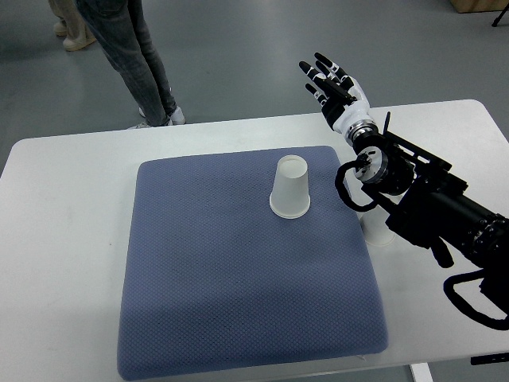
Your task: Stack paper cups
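Paper cup [290,188] stands upside down on the blue-grey cushion mat [238,263], in the mat's far right part, its wide rim down on the fabric and its narrow base up. A second white cup [377,231] sits off the mat on the white table [64,239], just beside the mat's right edge; the robot's forearm covers most of it, so whether it is upright or inverted cannot be told.

The right hand [336,87] is raised beyond the table's far edge, well apart from the inverted cup and up and to the right of it. Its fingers [318,73] are spread and extended, gripping nothing. The black arm [429,207] runs from the picture's right edge diagonally up to the wrist, passing over the second cup.

The mat lies roughly centred on the table, which fills most of the view. Past the table's far edge, on the grey floor [254,48], a person's legs [135,56] in jeans stand at the upper left.
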`<act>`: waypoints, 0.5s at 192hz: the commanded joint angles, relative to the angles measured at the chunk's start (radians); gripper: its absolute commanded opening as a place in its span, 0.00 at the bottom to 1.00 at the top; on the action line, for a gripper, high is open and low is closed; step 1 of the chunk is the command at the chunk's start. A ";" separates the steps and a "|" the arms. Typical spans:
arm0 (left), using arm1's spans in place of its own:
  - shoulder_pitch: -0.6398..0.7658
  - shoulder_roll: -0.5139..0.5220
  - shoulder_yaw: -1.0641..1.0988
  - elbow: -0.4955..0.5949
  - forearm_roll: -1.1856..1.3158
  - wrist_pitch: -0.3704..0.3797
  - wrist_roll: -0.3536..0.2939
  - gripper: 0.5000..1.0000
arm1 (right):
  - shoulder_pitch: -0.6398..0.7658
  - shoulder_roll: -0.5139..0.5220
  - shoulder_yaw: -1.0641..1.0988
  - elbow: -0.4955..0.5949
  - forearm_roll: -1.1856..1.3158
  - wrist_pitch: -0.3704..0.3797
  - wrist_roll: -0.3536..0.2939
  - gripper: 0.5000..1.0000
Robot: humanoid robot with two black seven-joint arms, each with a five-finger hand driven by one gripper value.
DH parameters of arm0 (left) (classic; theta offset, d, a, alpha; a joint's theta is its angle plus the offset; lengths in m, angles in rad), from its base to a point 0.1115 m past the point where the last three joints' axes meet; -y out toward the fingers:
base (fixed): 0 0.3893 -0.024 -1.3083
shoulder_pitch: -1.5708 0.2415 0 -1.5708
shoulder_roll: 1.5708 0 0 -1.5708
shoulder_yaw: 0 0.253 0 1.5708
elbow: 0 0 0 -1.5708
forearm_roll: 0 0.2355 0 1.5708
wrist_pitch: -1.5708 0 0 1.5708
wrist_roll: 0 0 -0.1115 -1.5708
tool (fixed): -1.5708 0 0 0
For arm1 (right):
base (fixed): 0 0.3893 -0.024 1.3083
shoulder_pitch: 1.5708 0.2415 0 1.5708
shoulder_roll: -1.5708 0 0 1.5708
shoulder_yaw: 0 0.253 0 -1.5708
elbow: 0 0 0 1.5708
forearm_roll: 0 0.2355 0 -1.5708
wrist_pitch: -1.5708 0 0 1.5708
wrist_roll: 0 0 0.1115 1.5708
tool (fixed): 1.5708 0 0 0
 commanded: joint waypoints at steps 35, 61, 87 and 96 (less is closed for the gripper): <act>-0.001 0.000 0.001 -0.003 0.000 -0.002 0.000 1.00 | 0.000 0.000 0.000 0.000 0.000 -0.003 0.000 0.82; -0.011 0.000 0.011 0.011 0.000 0.008 0.000 1.00 | 0.000 0.000 -0.001 0.000 0.000 -0.008 0.000 0.82; -0.046 0.000 0.003 0.012 0.001 0.008 0.000 1.00 | 0.000 0.000 0.000 0.000 0.000 -0.008 0.000 0.82; -0.046 0.000 0.003 0.011 0.001 0.008 0.000 1.00 | 0.000 0.000 0.000 0.000 0.000 -0.008 0.000 0.82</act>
